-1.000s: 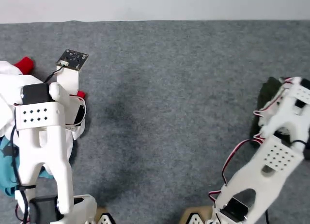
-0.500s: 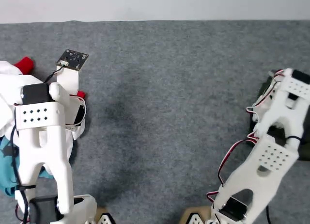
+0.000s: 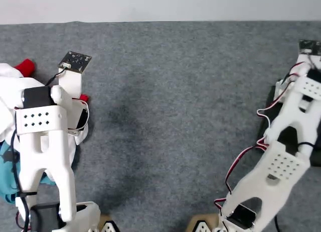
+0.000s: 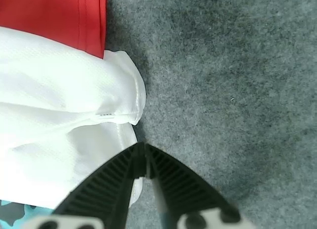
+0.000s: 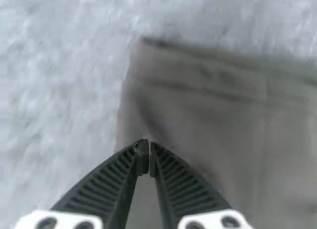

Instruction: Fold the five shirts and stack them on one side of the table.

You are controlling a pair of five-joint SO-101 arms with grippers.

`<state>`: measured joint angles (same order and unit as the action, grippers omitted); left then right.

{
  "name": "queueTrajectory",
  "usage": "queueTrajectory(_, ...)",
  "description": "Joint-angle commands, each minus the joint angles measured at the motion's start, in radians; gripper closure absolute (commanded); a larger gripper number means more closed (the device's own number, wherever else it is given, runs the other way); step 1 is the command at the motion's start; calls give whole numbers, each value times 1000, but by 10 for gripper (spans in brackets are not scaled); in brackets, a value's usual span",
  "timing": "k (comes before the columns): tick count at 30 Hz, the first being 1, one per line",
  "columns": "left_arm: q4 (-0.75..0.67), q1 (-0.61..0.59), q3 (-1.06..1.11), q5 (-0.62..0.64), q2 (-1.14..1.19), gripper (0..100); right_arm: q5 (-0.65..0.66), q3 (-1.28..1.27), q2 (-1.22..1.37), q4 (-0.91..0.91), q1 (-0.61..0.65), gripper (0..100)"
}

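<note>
Heaped at left: white shirt [image 4: 49,115], red shirt [image 4: 49,16], teal shirt [image 3: 7,184]; yet to join, seemingly: dark shirt [image 5: 213,115]; both jaws closed, empty.

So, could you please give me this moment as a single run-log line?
left fingers: shut, at white shirt edge | right fingers: shut, above dark shirt | red shirt: touching white shirt

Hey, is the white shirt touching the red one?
Touching. The left wrist view shows the white shirt lying right against the red shirt, with no gap between them.
</note>
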<state>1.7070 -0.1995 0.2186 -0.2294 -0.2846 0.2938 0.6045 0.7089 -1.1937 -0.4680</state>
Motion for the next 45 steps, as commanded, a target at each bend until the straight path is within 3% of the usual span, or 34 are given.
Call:
queueTrajectory(1,9,3,-2,-6,-5,994,-5,40,45,127,-2,989)
queueTrajectory(8,9,3,-2,-6,-5,994,-3,41,153,147,113,989)
queueTrajectory(16,9,3,-2,-6,-5,994,-5,43,27,53,97,989)
queueTrajectory(33,23,-12,-8,-5,-164,992,-5,41,-318,-578,179,989)
queueTrajectory(35,23,-60,-8,-6,-167,982,-5,26,-321,-605,174,989)
queueTrajectory(42,-5,-324,-10,-17,-94,807,-5,-124,-394,-602,85,989)
queueTrajectory(45,-58,-417,-10,-98,-61,793,-5,-210,-460,-602,61,989)
